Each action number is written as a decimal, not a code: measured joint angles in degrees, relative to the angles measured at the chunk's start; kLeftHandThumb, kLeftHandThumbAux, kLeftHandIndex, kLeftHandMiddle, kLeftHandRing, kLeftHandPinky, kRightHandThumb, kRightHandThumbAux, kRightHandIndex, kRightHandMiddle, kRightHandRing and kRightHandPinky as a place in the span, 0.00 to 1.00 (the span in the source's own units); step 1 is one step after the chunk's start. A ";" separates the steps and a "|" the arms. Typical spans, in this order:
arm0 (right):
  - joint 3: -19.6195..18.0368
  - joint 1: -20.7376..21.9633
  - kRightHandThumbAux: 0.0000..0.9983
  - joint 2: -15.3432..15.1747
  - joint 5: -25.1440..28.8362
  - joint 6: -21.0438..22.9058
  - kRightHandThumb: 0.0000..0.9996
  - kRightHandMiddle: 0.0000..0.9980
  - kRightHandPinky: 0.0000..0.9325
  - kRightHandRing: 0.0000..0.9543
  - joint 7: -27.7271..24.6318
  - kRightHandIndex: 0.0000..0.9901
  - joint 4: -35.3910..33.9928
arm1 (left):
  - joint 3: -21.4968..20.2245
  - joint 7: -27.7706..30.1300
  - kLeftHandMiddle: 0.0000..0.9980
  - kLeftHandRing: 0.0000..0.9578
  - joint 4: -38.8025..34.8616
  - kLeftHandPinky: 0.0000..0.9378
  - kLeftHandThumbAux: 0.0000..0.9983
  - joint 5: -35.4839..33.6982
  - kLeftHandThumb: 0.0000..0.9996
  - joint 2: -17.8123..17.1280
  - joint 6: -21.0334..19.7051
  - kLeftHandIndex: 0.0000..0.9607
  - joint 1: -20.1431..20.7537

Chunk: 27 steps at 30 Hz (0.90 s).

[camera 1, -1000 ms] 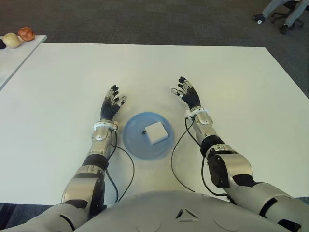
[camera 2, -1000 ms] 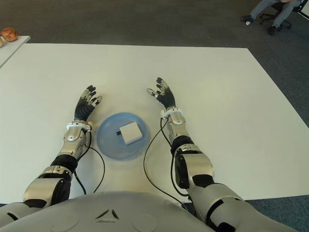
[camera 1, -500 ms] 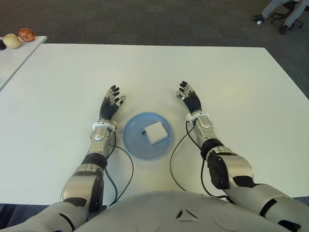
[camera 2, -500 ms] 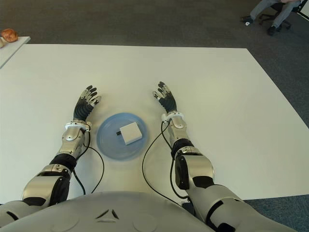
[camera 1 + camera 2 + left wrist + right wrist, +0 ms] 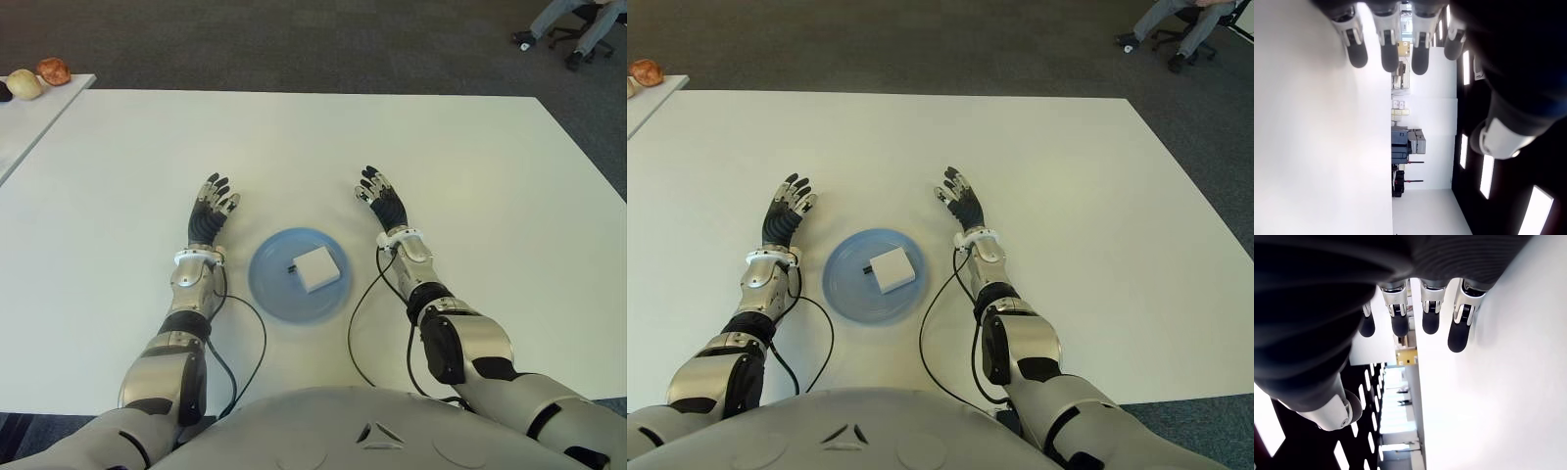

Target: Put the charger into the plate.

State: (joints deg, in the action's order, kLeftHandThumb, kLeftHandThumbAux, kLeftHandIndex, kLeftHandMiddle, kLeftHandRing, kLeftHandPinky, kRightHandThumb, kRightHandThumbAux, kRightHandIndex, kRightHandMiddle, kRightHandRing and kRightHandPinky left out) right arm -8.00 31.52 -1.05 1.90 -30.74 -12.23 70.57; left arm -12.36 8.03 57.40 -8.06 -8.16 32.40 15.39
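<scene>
Charger [image 5: 315,267] in plate [image 5: 272,294], seemingly off-centre.

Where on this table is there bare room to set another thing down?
The white table is bare beyond both hands, and outward of the left hand and the right hand. It is crowded only between them, where the blue plate holds the charger.

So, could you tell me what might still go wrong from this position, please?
Little, since the charger already lies in the plate and both hands are open and empty. Still, the left hand and right hand flank the plate closely, so an inward sweep might nudge it. The cables trailing beside the plate could also snag its rim.
</scene>
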 measured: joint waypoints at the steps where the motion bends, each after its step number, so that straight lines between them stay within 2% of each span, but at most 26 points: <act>1: 0.16 -0.05 0.69 -0.02 -0.06 0.00 0.00 0.08 0.06 0.04 0.03 0.05 -0.02 | -0.08 0.01 0.13 0.12 -0.05 0.13 0.69 -0.01 0.00 0.03 0.00 0.07 -0.05; 17: 1.03 -1.62 0.70 -0.54 -0.31 -2.52 0.00 0.12 0.05 0.07 -0.06 0.10 -0.64 | -0.35 1.43 0.14 0.12 -2.01 0.12 0.68 -0.25 0.00 -0.02 -0.45 0.07 -1.33; 27: 1.83 -4.13 0.76 -0.36 -0.47 -6.22 0.00 0.14 0.04 0.09 0.38 0.16 -1.88 | -0.43 3.15 0.13 0.11 -4.80 0.12 0.68 -1.19 0.00 -0.09 -1.23 0.07 -3.20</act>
State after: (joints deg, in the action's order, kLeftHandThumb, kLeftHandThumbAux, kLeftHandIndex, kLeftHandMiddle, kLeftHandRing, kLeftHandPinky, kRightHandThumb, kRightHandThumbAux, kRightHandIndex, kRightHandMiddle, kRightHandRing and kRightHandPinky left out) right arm -6.17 27.39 -1.41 1.43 -36.96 -11.85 68.68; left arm -12.79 11.18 52.60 -9.25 -8.25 31.17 12.19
